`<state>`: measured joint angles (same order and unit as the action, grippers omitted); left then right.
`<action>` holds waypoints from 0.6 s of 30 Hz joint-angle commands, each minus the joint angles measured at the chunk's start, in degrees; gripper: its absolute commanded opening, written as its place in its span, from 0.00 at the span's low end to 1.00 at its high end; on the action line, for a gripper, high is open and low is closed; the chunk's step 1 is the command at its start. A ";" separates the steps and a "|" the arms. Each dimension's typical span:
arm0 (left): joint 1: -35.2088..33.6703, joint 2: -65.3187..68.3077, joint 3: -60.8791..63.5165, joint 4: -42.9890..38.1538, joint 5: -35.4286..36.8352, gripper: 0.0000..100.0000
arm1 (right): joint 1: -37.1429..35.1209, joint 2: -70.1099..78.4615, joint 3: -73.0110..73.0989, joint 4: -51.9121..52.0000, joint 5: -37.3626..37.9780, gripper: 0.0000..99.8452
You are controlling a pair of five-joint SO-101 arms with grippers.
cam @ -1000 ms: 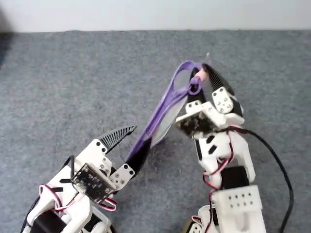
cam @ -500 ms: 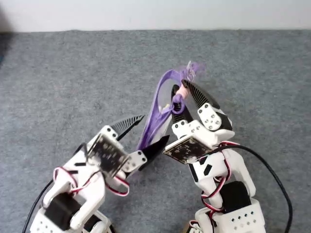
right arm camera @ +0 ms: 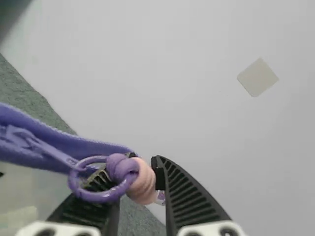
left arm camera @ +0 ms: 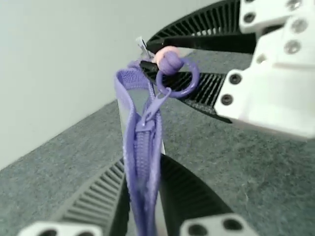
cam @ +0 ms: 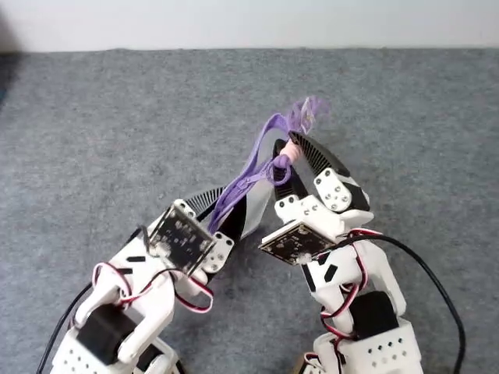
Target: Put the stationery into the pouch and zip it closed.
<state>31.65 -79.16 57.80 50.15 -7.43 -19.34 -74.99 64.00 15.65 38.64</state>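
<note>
**Pouch strung up between two grippers over the grey mat**

The pouch (left arm camera: 142, 152) is off the surface, hanging in the air as a slanted purple line that runs from near-left up to far-right. At its near end the left gripper (cam: 226, 209) is clamped on it, with the zip edge pinched between the two black ribbed fingers. In the high view that arm's wrist board sits over the near end of the pouch and hides it.

At the far end the right gripper (cam: 286, 148) is clenched on the zip pull (right arm camera: 130, 177). That is a pink and purple bead on a purple ring, wedged between the fingertips. The slider sits right by the ring at this far end, and a frayed purple tail (cam: 308, 113) of tape sticks out past the fingers.

A clear side panel hangs below the zip. What lies inside it I cannot tell.

All around is bare grey mat (cam: 93, 117), with a pale wall (cam: 234, 23) along the far edge. A black cable (cam: 437, 280) loops out to the right of the right arm, and red and white wires (cam: 117, 276) curl over the left arm. In the right wrist view, a small square patch (right arm camera: 257, 77) shows on the pale surface beyond the fingers.
</note>
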 commanded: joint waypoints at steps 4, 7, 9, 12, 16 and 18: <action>-0.26 -7.03 -2.95 6.07 0.35 0.01 | 8.04 9.63 0.97 -12.26 0.62 0.01; -0.26 -9.76 -3.03 7.91 0.18 0.01 | 10.33 14.99 0.70 -17.19 0.44 0.01; -0.26 -10.90 -3.03 8.88 0.09 0.01 | 11.12 18.15 0.62 -20.44 0.62 0.01; -0.35 -12.48 -3.03 10.64 0.09 0.01 | 12.44 22.55 0.62 -24.31 0.70 0.01; -0.62 -14.59 -3.12 12.66 0.00 0.01 | 14.37 27.56 0.62 -28.88 0.70 0.01; -0.62 -15.56 -3.12 13.54 0.00 0.01 | 15.16 29.32 0.53 -30.90 0.70 0.01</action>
<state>31.65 -91.38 57.80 62.37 -7.69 -9.23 -48.97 65.32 -12.22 38.81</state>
